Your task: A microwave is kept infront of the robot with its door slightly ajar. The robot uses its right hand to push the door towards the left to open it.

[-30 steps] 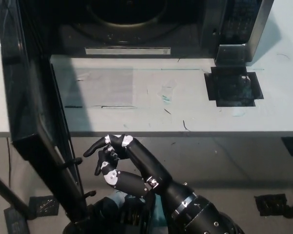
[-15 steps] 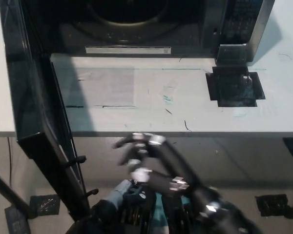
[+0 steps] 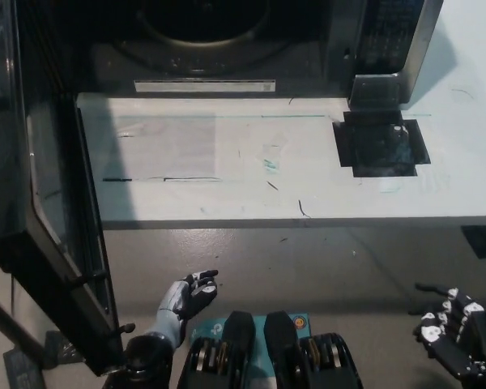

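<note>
Since a second ago my right hand has pulled well away from the door: back then it sat close beside the door's inner face at the lower middle of the head view, and now it rests at the bottom right corner, below the table edge and far from the microwave. Its fingers are loosely curled and apart, holding nothing.

My left hand shows at the lower left, just right of the door's bottom corner (it was partly hidden in the earlier frames). Its fingers are spread a little, empty, and it hangs over the floor without touching the door.

I see the microwave along the top of the view, sitting on the white table, its cavity open and dark with the round turntable partly visible. The door is swung wide to the left, standing nearly edge-on to me and reaching out past the table's front edge down toward the lower left. The control panel sits at the microwave's right side.

A black square patch lies on the table in front of the panel. Thin dark marks and a small greenish smudge dot the tabletop.
</note>
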